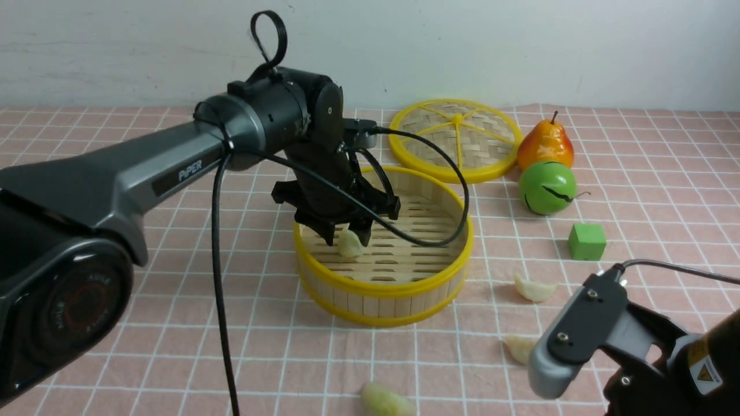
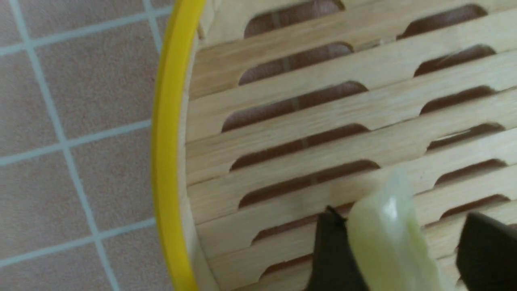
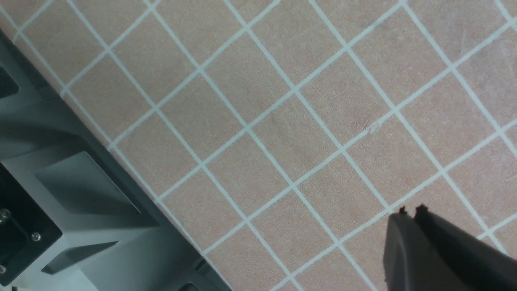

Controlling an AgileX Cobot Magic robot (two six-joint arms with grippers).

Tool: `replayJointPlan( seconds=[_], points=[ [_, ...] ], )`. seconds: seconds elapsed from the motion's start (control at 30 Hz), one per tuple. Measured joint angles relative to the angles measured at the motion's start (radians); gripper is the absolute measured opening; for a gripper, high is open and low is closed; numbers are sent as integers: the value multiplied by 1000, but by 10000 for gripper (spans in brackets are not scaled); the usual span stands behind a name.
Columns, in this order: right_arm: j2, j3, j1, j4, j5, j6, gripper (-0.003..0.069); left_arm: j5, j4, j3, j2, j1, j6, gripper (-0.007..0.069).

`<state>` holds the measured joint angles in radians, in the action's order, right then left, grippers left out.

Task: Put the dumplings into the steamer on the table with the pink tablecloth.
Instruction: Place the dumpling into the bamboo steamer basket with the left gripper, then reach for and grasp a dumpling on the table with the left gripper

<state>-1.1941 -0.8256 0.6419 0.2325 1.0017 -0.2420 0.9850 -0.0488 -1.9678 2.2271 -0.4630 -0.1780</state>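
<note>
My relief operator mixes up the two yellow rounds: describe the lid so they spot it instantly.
Find the deep yellow-rimmed steamer on the pink tablecloth. Behind it, toward the wall and beside the pear, lies the lid. Unlike the steamer, it is flat, woven, crossed by yellow spokes.

The worktop [image 1: 665, 173], covered by a pink gridded tablecloth [image 1: 173, 358], carries the steamer [image 1: 381, 287], lid [image 1: 454, 138], pear [image 1: 544, 144], green fruit [image 1: 547, 188], green cube [image 1: 587, 241] and three loose dumplings [image 1: 535, 288].
</note>
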Motion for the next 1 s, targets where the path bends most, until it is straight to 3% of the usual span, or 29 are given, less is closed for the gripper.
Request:
replayJointPlan(
  seconds=[0.03,0.07,0.1,0.27,0.33,0.43,0.47,0.53,0.57,0.6,0.63,0.67,0.77,1.0],
  points=[
    [-1,-9,0,-11,-1,0,32,31,15,-28,-16,0,-4,506],
    [-1,-11,0,-12,-1,0,33,31,15,-28,-16,0,-4,506],
    [-2,-33,0,-32,-9,0,40,68,30,-54,-51,0,-7,558],
    [-2,-115,0,-70,-34,0,74,147,38,-76,-165,0,-1,575],
    [-2,-178,0,-81,-29,0,108,205,23,-64,-246,0,56,556],
    [0,-230,0,-86,10,10,146,214,-16,-7,-324,-9,178,528],
    [6,-257,0,-87,40,22,167,214,-43,44,-363,-23,293,510],
    [19,-275,0,-88,68,25,187,214,-69,106,-398,-47,412,498],
    [47,-285,0,-94,97,26,211,214,-98,198,-422,-77,550,489],
    [50,-286,0,-94,97,26,213,214,-104,208,-426,-86,583,487],
    [85,-288,0,-104,117,29,230,203,-127,304,-436,-121,714,484],
    [102,-288,0,-109,122,34,235,187,-133,355,-436,-137,762,484],
    [158,-288,0,-115,135,53,239,96,-139,485,-436,-178,873,482],
    [219,-288,0,-117,153,75,240,-161,-143,696,-421,-209,972,482]
  ],
)
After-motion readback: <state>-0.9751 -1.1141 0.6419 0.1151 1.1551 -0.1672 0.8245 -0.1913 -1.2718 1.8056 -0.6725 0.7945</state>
